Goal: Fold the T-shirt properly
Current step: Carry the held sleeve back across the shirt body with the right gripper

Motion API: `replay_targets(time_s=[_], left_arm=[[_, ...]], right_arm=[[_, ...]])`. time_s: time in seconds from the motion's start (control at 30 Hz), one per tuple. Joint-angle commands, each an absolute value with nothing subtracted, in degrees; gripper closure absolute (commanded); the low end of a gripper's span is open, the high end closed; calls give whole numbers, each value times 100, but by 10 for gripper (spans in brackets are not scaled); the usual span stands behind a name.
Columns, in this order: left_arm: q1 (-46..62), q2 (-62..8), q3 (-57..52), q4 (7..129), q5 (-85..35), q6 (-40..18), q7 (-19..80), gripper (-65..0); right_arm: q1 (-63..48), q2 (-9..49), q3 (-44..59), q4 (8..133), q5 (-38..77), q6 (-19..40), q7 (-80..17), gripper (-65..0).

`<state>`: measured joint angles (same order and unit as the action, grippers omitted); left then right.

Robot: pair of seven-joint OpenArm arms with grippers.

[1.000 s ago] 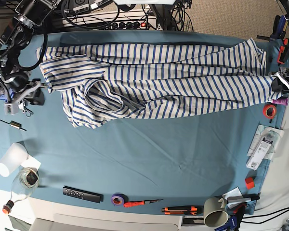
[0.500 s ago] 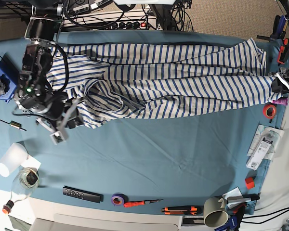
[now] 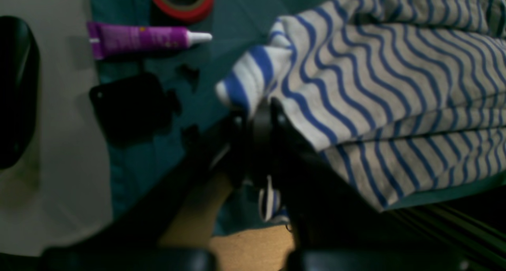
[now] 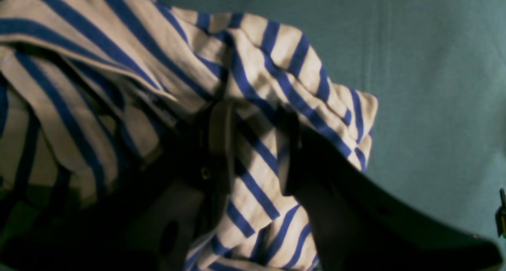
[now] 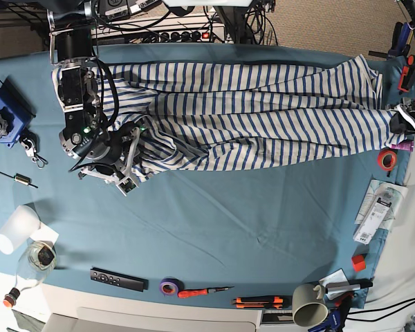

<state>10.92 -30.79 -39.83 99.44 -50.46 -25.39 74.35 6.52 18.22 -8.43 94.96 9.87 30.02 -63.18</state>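
Note:
The T-shirt (image 5: 249, 114), white with thin blue stripes, lies stretched left to right across the far half of the teal table cloth (image 5: 235, 221). Its left end is bunched. My right gripper (image 5: 123, 173) is over that bunched lower-left part. In the right wrist view it (image 4: 255, 148) is open, and a fold of the striped cloth (image 4: 257, 85) lies between its dark fingers (image 4: 218, 144). My left gripper (image 5: 400, 123) is at the shirt's right end. In the left wrist view it (image 3: 263, 117) is shut on the shirt's edge (image 3: 253, 71).
A red tape roll (image 5: 386, 159) and a purple tube (image 5: 402, 146) lie by the left gripper. A blue block (image 5: 3, 116), hex key (image 5: 7, 178) and cup (image 5: 15, 230) are at the left. A remote (image 5: 117, 279), purple tape (image 5: 169, 286) and mug (image 5: 308, 304) line the front edge.
My right arm swung from the table's left edge onto the shirt's bunched lower-left part, uncovering the blue block. The cloth there has not visibly shifted. The left arm stayed still.

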Motion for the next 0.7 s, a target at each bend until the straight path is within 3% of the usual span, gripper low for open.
replay_targets(time_s=[0.0,0.03,0.13,0.47,0.67], left_arm=[[1046,-3205,-4032,10042,-5124,-2561,7349,0],[1046,-3203,-4032,10042,-5124,-2563,7349,0],[1044,-3205,-4032,10042,-5124,-2561,7347,0],[1046,-3203,-4032,10042,-5124,-2561,7347,0],[1046,-3205,-4032,10042,-5124,-2563,7345,0]], right_arm=[[775,1887,-821,9585,998,2982,-6222,-178],[777,1887,-821,9585,998,2969,-6246,-153],[777,1887,-821,9585,998,2867,-6257,0],[1066,1890,-814,9605,742,2196,-6226,0],[1168,1887,-816,9603,1682,2250,-6829,0]])
